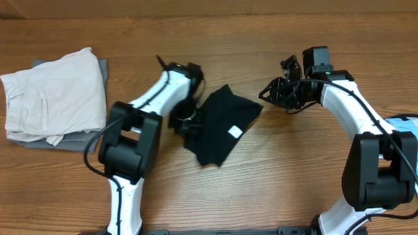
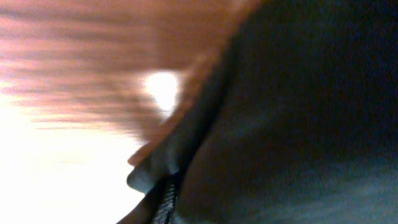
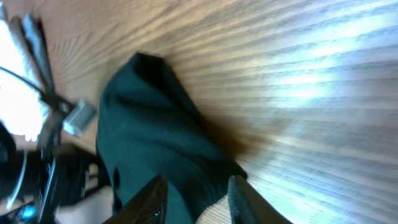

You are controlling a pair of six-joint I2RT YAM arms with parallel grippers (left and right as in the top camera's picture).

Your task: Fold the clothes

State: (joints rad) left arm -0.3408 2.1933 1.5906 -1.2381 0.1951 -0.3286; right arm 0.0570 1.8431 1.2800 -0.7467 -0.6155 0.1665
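The black T-shirt [image 1: 219,124] lies bunched and partly folded at the table's middle, its small white label [image 1: 235,131] facing up. My left gripper [image 1: 185,121] is at the shirt's left edge and is partly open, still opening. In the blurred left wrist view, dark cloth [image 2: 298,112] fills the right side and hides the fingers. My right gripper [image 1: 266,93] is open and empty, just right of the shirt's upper right corner. In the right wrist view its two fingers [image 3: 198,202] frame the shirt [image 3: 149,137], without touching it.
A folded off-white pocketed garment [image 1: 55,94] lies on a grey item [image 1: 39,142] at the far left. A light blue item [image 1: 408,124] shows at the right edge, by the right arm's base. Bare wooden table [image 1: 294,170] surrounds the shirt.
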